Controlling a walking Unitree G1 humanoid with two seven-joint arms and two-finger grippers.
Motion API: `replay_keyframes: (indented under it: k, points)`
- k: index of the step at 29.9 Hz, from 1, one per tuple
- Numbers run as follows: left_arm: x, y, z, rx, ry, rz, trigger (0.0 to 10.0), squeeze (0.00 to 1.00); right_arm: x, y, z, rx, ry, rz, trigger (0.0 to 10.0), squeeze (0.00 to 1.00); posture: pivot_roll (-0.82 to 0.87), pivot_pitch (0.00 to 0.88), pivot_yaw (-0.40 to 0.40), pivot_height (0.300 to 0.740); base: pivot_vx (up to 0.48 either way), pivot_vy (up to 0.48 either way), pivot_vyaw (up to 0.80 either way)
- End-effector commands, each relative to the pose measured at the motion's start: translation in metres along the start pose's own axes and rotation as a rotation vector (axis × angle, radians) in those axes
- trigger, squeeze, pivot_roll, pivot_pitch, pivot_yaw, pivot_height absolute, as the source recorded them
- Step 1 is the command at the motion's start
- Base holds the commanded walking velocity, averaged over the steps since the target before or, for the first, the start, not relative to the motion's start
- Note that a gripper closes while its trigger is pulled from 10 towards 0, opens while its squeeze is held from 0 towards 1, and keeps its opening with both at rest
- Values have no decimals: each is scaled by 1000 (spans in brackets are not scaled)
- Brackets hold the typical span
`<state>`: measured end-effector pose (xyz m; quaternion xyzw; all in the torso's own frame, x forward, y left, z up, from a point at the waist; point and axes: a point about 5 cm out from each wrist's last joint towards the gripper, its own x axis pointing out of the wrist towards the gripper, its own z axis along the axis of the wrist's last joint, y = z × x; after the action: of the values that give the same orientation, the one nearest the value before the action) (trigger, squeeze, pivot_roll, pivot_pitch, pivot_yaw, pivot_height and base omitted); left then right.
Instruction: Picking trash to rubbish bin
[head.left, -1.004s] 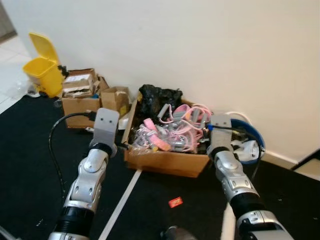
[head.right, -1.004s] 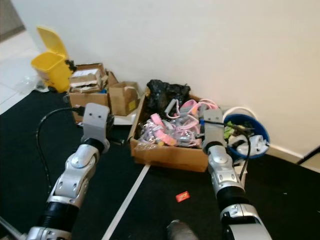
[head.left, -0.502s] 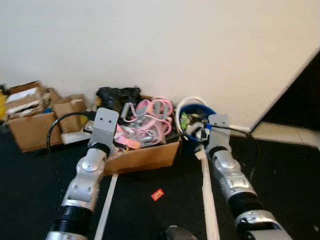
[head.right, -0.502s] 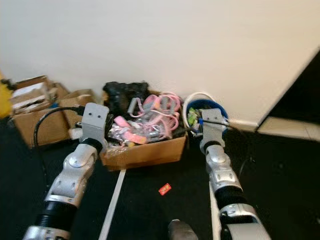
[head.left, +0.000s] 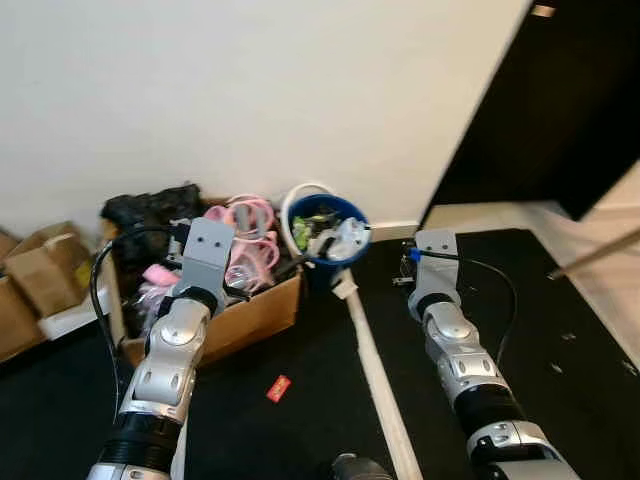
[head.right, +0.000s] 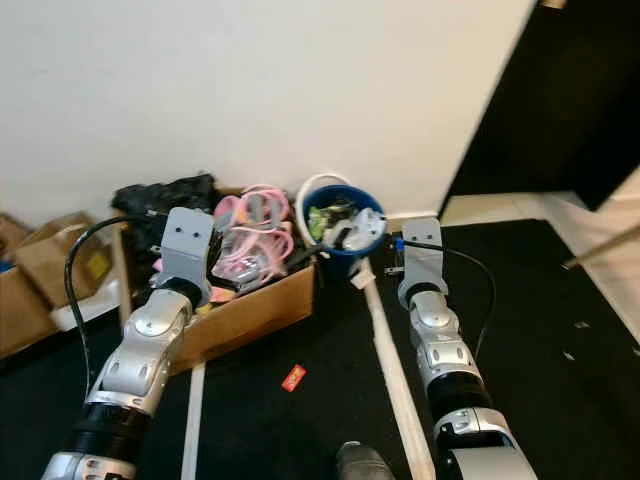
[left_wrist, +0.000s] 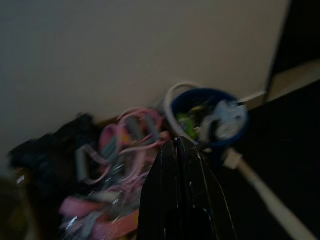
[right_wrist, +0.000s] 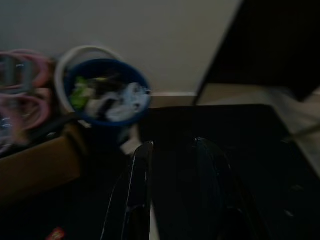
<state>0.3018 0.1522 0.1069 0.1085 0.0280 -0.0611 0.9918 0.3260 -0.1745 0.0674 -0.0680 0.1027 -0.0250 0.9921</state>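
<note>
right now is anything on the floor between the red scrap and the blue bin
Nothing visible blocks it. The red scrap lies on bare black floor; the cardboard box sits just beside the line up to the blue bin, not across it.

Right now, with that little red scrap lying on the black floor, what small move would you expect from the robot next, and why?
Probably moving the left gripper over toward the blue bin. The scrap lies loose on the black floor just in front of the cardboard box, nearer the left arm than the right gripper. The left fingers are together and hold nothing, so they would need to open before picking up the scrap. The blue bin stands close behind.
</note>
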Motion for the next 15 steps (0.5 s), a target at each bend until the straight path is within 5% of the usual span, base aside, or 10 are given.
replay_keyframes:
  k: [1, 15]
  points:
    - [-1, 0, -3, 2, 9, 4, 10000, 0, -1, 2, -6, 3, 32, 6, 10000, 0, 50, 9, -35, 740, 0, 0, -800]
    - [-2, -3, -4, 4, 6, 0, 10000, 0, -2, 1, -7, -19, 30, 11, 10000, 0, 43, 1, -41, 740, 0, 0, -800]
